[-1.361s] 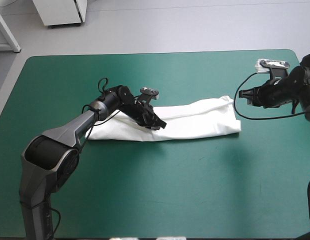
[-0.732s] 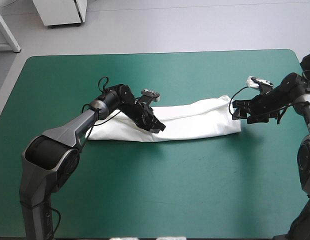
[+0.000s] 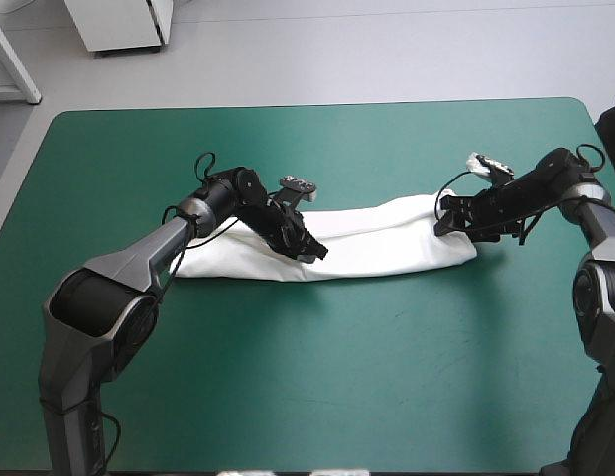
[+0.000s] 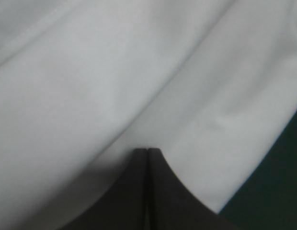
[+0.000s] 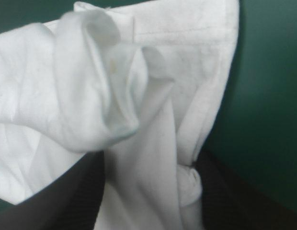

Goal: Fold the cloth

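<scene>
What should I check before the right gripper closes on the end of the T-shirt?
1. The right gripper is open: ok.
2. The end of the T-shirt is inside that gripper: ok, bunched cloth sits there.
3. All layers of that end are caught: cannot tell.
4. The left gripper is shut, tip against the T-shirt near its middle: ok.
5. The left gripper really pinches cloth: cannot tell.
6. The T-shirt lies as one long folded strip on the table: ok.
</scene>
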Controlling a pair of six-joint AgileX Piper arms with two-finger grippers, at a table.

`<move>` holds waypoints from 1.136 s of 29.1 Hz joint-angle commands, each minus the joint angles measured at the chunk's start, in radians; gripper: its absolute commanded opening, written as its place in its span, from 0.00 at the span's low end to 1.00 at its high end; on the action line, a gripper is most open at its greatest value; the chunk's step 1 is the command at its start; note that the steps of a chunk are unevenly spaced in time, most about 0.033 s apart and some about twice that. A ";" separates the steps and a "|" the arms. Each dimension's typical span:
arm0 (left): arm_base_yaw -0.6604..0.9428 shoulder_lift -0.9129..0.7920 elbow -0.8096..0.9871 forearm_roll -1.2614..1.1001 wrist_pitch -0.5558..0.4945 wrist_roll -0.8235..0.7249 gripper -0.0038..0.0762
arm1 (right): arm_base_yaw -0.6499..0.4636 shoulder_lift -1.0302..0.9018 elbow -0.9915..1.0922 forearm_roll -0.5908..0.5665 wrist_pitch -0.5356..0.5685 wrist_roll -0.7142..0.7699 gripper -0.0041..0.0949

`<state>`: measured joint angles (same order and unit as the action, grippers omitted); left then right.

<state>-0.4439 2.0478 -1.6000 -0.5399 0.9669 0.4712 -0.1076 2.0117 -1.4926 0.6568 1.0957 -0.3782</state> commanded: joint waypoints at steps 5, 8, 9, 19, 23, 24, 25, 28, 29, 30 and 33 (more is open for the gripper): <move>-0.005 -0.054 -0.024 0.004 -0.009 -0.008 0.04 | 0.020 0.005 -0.007 0.006 0.002 -0.017 0.03; -0.005 -0.054 -0.024 0.022 -0.009 -0.011 0.04 | 0.020 0.005 -0.041 0.040 0.027 -0.029 0.02; -0.005 -0.054 -0.024 0.024 -0.009 -0.011 0.04 | 0.020 0.003 -0.064 0.055 0.044 -0.029 0.02; -0.005 -0.054 -0.024 0.033 -0.032 -0.022 0.04 | 0.020 -0.071 -0.365 0.189 0.153 -0.006 0.02; -0.005 -0.052 -0.024 0.057 -0.048 -0.045 0.04 | 0.020 -0.133 -0.393 0.180 0.153 0.004 0.02; -0.005 -0.052 -0.024 0.057 -0.055 -0.045 0.04 | 0.020 -0.148 -0.393 0.175 0.153 0.004 0.02; -0.005 -0.052 -0.024 0.055 -0.058 -0.045 0.04 | 0.020 -0.161 -0.393 0.173 0.153 0.004 0.02; -0.005 -0.052 -0.024 0.055 -0.058 -0.045 0.04 | 0.020 -0.180 -0.393 0.169 0.153 0.002 0.02; -0.005 -0.052 -0.024 0.055 -0.058 -0.045 0.04 | 0.020 -0.184 -0.393 0.169 0.153 0.002 0.02; -0.005 -0.052 -0.024 0.057 -0.062 -0.045 0.04 | 0.020 -0.184 -0.393 0.166 0.153 0.002 0.02; -0.005 -0.058 -0.034 0.062 -0.069 -0.053 0.04 | 0.020 -0.184 -0.393 0.165 0.153 0.002 0.02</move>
<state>-0.4450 2.0478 -1.6024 -0.4903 0.9044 0.4348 -0.0805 1.8952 -1.8498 0.7817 1.2542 -0.3717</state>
